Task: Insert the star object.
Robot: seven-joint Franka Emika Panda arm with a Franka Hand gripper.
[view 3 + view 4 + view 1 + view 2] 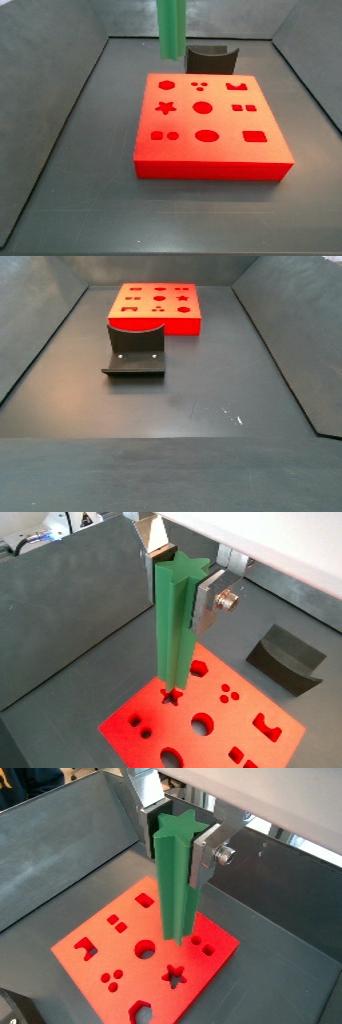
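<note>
My gripper [179, 584] is shut on the star object [175, 622], a long bright green ridged rod held upright by its upper end; both wrist views show this [175, 843]. The rod [177, 883] hangs above the red block [201, 737] without touching it. In a wrist view its lower end lines up with the star-shaped hole [170, 697]; in a wrist view the star hole [173, 975] lies a little off from the tip. In a side view only the rod's lower part [171, 30] shows, high over the block's [214, 150] far edge; the gripper itself is out of frame there.
The red block [158, 318] has several differently shaped holes. A dark grey fixture [210, 58] with a curved top stands right behind the block, also seen in a side view [135, 348] and a wrist view [287, 660]. Grey walls [80, 60] surround the dark floor.
</note>
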